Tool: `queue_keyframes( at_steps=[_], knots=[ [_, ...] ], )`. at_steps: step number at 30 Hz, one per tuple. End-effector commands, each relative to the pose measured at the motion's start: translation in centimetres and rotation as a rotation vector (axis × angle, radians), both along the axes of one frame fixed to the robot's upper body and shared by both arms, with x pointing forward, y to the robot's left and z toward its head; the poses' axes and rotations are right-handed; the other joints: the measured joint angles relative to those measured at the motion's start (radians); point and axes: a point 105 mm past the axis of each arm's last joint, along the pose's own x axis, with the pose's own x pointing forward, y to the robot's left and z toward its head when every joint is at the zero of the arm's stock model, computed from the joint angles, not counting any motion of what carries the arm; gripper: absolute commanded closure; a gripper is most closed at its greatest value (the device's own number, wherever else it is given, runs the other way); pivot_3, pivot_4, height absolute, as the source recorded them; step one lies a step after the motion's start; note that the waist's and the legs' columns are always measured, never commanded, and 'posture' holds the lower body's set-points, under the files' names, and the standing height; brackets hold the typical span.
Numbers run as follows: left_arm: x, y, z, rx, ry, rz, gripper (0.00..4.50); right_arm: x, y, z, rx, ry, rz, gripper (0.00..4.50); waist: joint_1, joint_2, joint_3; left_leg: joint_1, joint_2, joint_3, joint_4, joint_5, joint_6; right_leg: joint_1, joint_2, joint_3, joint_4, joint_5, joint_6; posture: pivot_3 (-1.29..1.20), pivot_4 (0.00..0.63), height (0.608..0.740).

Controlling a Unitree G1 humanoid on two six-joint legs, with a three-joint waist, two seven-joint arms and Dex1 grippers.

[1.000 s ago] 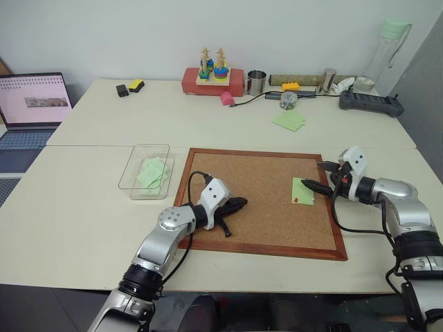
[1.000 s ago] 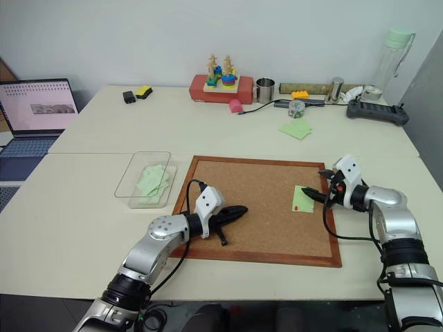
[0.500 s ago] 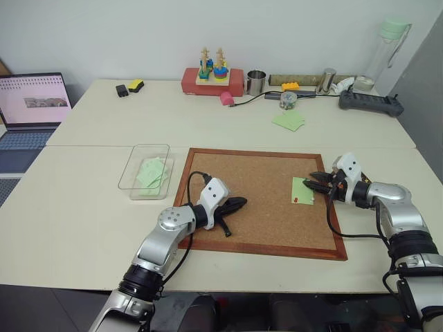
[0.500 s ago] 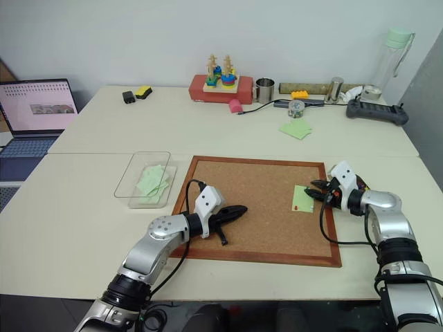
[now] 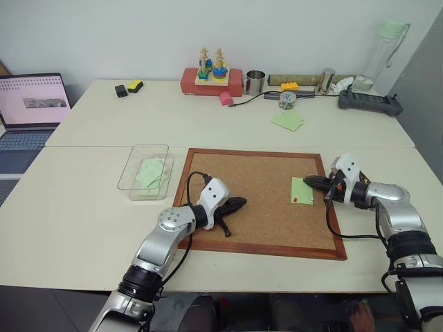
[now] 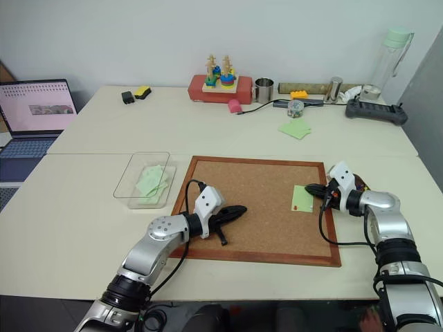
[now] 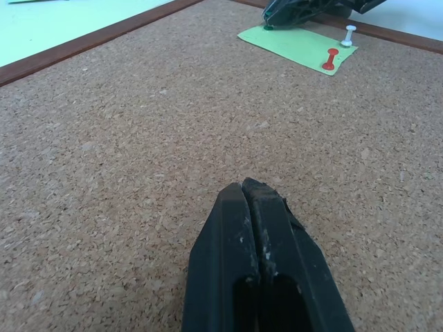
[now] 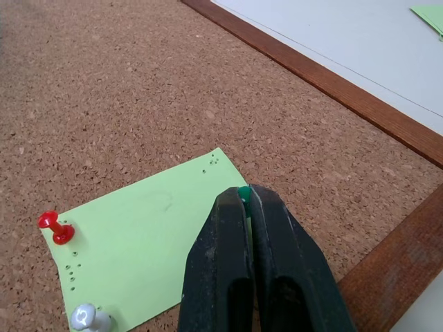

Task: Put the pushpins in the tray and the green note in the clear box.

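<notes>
On the cork board (image 5: 256, 197), near its right frame, the green note (image 8: 149, 249) lies flat, long axis running front to back. The right gripper (image 8: 243, 200) is pinched on a green pin (image 8: 243, 193) at the note's corner; red pin (image 8: 55, 226) and white pin (image 8: 86, 318) stand in it. The left gripper (image 7: 243, 190) rests closed and empty mid-board, bare cork around it. The clear box (image 5: 142, 169) sits left of the board

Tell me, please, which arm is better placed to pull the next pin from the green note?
Right: the right gripper is shut on a green pin at the green note; the left gripper is shut, farther away.
</notes>
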Motion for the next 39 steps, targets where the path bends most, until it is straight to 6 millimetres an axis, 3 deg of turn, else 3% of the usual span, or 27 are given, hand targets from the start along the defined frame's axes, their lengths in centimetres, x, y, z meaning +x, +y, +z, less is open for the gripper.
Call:
queue_keyframes(
  at_steps=[1,14,23,25,32,39],
  knots=[
    [-0.5,0.7,-2.1,0.054,0.073,0.029,4.5,0.5,0.4,3.6,0.104,-0.115,-0.002,4.47,0.0,0.0,0.0,0.0,0.0,0.0,0.0,0.0,0.0,0.0,0.0,0.0,0.0,0.0,0.0,0.0,0.15,0.74],
    [-0.9,0.6,-3.3,0.096,0.106,0.043,4.5,0.7,-0.3,4.9,0.208,-0.118,-0.081,4.47,-0.012,0.001,-0.001,0.001,0.0,0.0,0.0,0.0,0.0,0.001,0.0,0.0,0.0,0.0,0.0,0.0,0.15,0.74],
    [-1.0,0.5,-3.1,0.1,0.094,0.04,4.5,0.6,-7.1,6.1,0.203,-0.124,-0.353,4.47,-0.013,0.001,-0.001,0.0,0.0,0.0,0.0,0.0,0.0,0.001,0.0,0.0,0.0,0.0,0.0,0.0,0.15,0.74],
    [-1.0,0.5,-3.2,0.101,0.093,0.039,4.5,0.1,-8.6,5.7,0.175,-0.097,-0.401,4.47,-0.012,0.002,-0.001,0.0,0.0,0.0,0.0,0.0,0.0,0.001,0.0,0.0,-0.001,0.0,0.0,0.0,0.15,0.74],
    [-1.3,0.2,-3.3,0.111,0.094,0.007,4.5,-1.0,-10.2,3.5,0.1,0.0,-0.457,4.47,-0.015,0.005,-0.003,0.001,0.0,0.0,0.0,0.0,0.0,0.002,0.0,0.001,-0.001,0.0,0.001,0.0,0.15,0.74],
    [-1.2,0.2,-3.3,0.114,0.088,0.012,4.5,-1.5,-10.0,2.0,0.063,0.064,-0.441,4.47,-0.016,0.006,-0.004,0.001,-0.001,0.001,0.0,0.0,0.0,0.002,0.0,0.001,-0.001,0.001,0.001,0.0,0.15,0.74]
  ],
)
